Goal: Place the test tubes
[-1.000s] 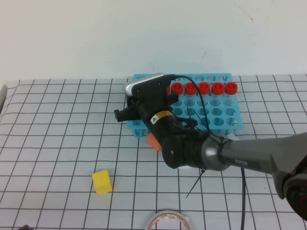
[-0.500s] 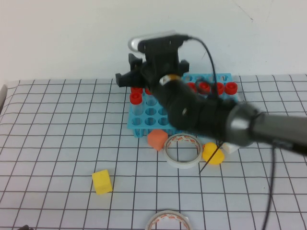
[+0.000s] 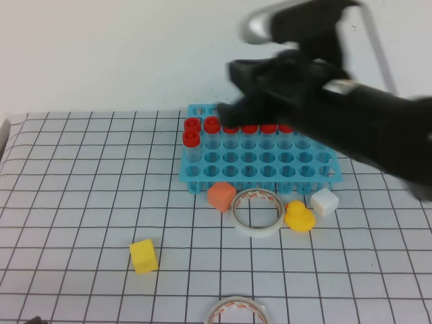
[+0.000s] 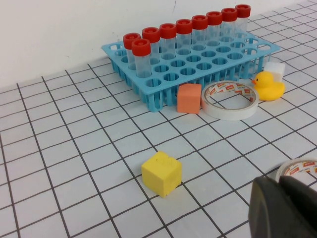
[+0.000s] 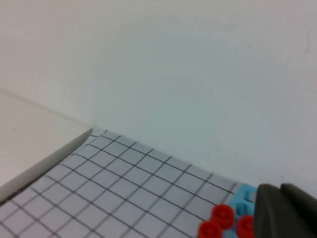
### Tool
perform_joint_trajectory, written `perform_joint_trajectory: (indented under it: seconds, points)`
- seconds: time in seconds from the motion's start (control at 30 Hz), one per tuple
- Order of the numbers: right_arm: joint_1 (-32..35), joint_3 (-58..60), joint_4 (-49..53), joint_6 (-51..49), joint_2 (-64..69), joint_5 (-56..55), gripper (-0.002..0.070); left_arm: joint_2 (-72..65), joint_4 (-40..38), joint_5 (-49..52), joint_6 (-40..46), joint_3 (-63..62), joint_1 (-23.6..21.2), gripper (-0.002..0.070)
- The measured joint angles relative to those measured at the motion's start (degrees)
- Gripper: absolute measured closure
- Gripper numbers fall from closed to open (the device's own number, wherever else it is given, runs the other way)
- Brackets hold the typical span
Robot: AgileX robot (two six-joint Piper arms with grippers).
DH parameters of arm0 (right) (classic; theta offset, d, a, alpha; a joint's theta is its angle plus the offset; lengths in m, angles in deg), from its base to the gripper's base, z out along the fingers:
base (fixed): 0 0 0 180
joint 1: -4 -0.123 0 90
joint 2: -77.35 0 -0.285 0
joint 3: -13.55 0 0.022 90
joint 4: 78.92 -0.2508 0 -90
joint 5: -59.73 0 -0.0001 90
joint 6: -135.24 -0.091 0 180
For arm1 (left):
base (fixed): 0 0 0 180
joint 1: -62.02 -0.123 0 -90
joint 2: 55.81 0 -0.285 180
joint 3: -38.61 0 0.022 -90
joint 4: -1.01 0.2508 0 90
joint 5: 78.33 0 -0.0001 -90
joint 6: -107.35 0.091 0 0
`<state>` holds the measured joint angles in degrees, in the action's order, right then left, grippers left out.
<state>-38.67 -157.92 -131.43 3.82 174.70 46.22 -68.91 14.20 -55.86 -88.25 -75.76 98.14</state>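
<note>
Right pincer [image 5: 280, 198], pressed together, empty above the test-tube rack [image 3: 270, 181]: steer clear of red caps [image 3: 192, 125]. Left pincer [image 4: 281, 187], likewise pressed, well in front.

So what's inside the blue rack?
Nine red-capped tubes: eight line the blue rack's back row, one stands left in the second; other holes look empty. The raised right tool, shut, hides some caps in the high view. The left tool, shut, is well left of the near tape roll.

Blue rack [image 3: 260, 181], red tube caps [image 3: 192, 125], yel. cube [image 3: 144, 256], blk-on-wht grid mat [image 3: 67, 202].
</note>
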Motion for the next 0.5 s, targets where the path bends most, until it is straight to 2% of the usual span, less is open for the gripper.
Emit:
perform_joint_trajectory:
  seconds: [0.13, 0.33, 0.5]
  points:
    - [0.0, 9.48, 1.72, 2.45, -11.09, 1.12, 0.0677, 0.0, 0.0, 0.0, 0.0, 0.0, 0.0, 0.0676]
    - [0.0, 18.98, 2.57, 7.8, -27.35, 9.24, 0.0678, 0.0, 0.0, 0.0, 0.0, 0.0, 0.0, 0.0676]
    - [0.0, 29.68, 2.57, 13.03, -40.55, 8.95, 0.0678, 0.0, 0.0, 0.0, 0.0, 0.0, 0.0, 0.0676]
